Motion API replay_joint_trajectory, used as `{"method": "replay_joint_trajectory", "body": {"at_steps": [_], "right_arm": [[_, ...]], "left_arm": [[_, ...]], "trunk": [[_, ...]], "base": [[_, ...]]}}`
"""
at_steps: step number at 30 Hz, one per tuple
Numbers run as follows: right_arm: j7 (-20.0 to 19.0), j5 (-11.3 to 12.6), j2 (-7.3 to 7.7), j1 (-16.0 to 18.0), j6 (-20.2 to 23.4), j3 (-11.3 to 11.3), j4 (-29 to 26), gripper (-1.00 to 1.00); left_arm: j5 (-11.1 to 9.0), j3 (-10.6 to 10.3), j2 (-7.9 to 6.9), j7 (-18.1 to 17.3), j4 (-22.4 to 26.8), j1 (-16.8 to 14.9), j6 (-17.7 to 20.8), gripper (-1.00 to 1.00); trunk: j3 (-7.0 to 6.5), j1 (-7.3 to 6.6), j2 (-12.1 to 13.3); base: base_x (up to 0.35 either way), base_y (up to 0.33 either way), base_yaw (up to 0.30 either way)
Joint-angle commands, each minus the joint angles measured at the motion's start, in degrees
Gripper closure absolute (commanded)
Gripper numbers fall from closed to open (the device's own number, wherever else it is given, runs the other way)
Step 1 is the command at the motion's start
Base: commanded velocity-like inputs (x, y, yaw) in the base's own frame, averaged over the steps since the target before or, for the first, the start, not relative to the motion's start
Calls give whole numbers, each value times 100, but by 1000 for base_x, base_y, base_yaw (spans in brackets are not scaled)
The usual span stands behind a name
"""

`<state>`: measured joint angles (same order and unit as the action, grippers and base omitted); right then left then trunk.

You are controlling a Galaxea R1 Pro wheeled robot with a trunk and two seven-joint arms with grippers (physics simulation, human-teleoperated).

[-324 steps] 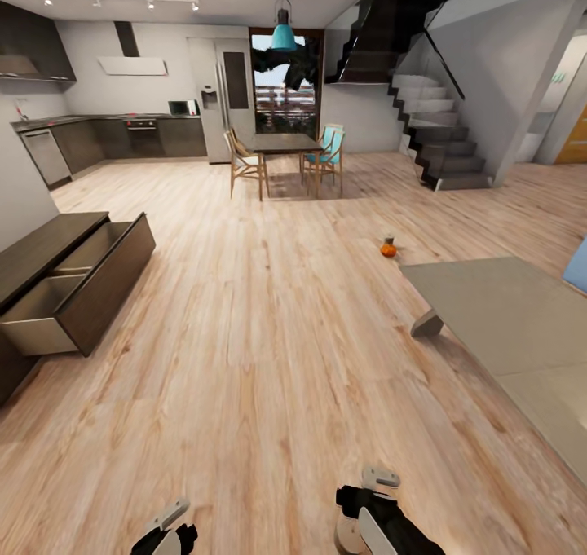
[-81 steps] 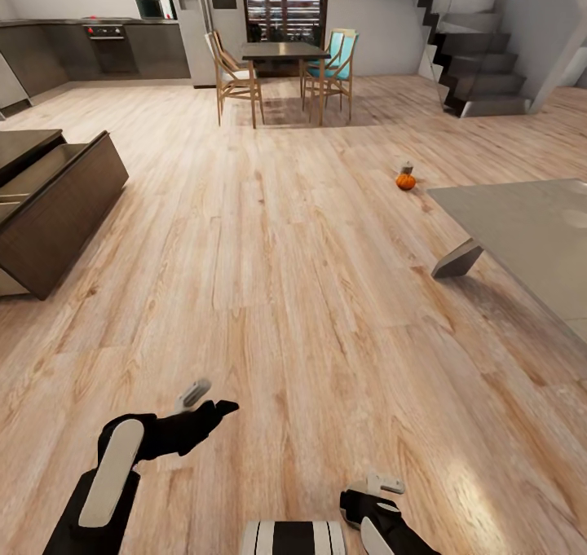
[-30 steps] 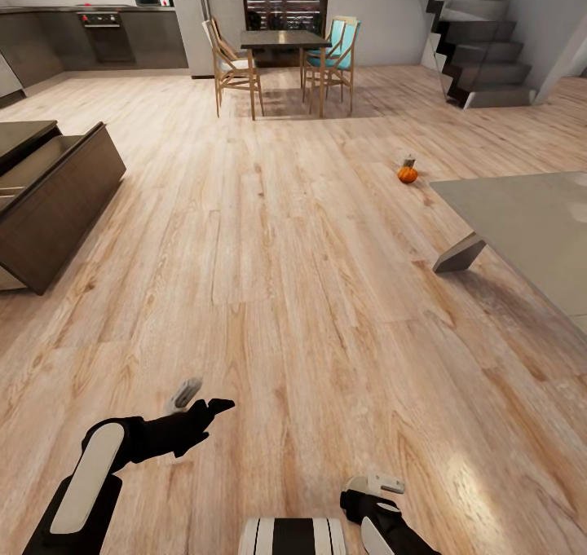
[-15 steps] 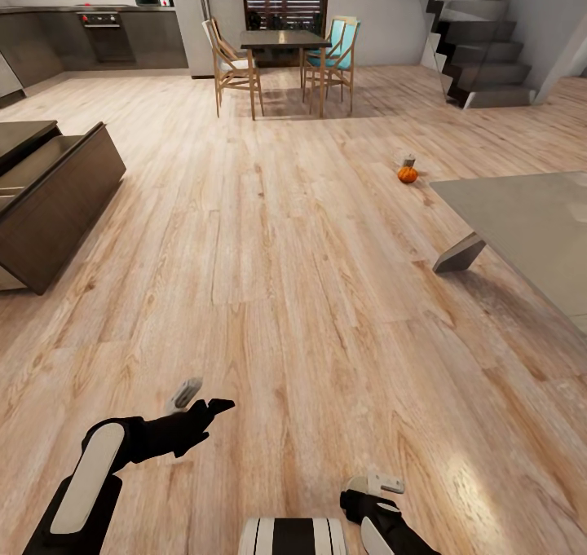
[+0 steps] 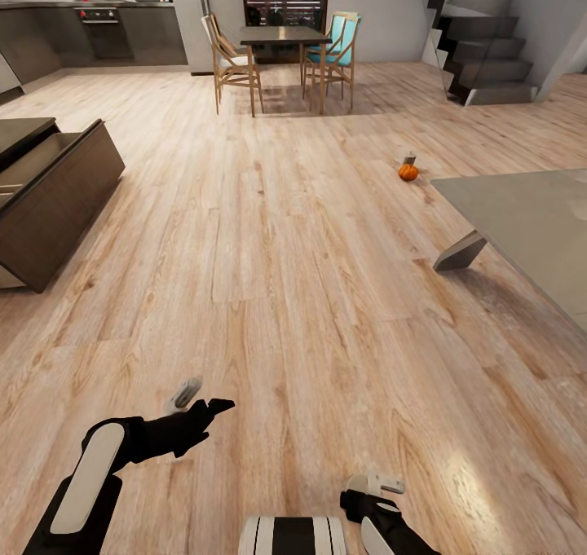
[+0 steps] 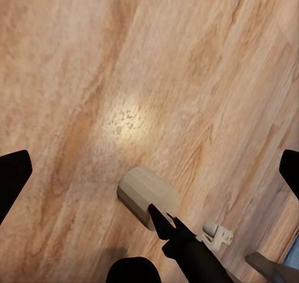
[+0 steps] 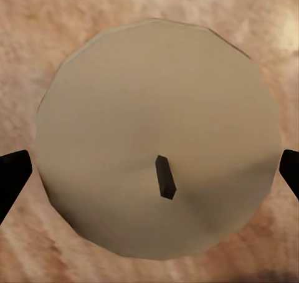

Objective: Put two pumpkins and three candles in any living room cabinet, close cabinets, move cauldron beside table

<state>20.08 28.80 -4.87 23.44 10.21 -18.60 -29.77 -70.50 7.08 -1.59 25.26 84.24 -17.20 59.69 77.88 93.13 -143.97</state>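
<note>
No writing or brand can be read anywhere; at the left edge of the floor [image 5: 269, 294] of pale, streaky wood planks stands the cabinet [image 5: 57, 196], a low dark-brown box with flat fronts, one drawer pulled out and showing a pale inside; nearer the robot, the left gripper [image 5: 198, 398] hangs over the boards with its matt black fingers spread and nothing between them; the right gripper [image 5: 371, 483] sits low beside the trunk, and its wrist view shows a candle [image 7: 156, 146], a smooth grey-beige disc with a short dark wick, between fingertips that are parted wide; whether they press it I cannot tell; farther right a ribbed orange pumpkin [image 5: 408, 172] lies on the floor, just off the far corner of the table [image 5: 522, 229], whose grey top is flat and glossy.
</note>
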Motion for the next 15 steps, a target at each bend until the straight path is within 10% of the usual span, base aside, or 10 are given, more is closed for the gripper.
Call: {"method": "replay_joint_trajectory", "body": {"at_steps": [1,13,14,15], "right_arm": [[49,37,5,2,24,-38,-11,-100],[54,37,-7,2,24,-32,-11,-100],[52,37,-3,2,26,-34,-11,100],[51,40,-1,2,29,-36,-11,100]], "left_arm": [[-60,4,0,58,4,-3,16,-100],[-60,4,0,58,4,-3,16,-100],[-60,4,0,58,4,-3,16,-100],[-60,4,0,58,4,-3,16,-100]], "trunk": [[4,-1,-2],[4,-1,-2],[4,-1,-2],[4,-1,-2]], "base": [[0,0,0],[0,0,0],[0,0,0],[0,0,0]]}}
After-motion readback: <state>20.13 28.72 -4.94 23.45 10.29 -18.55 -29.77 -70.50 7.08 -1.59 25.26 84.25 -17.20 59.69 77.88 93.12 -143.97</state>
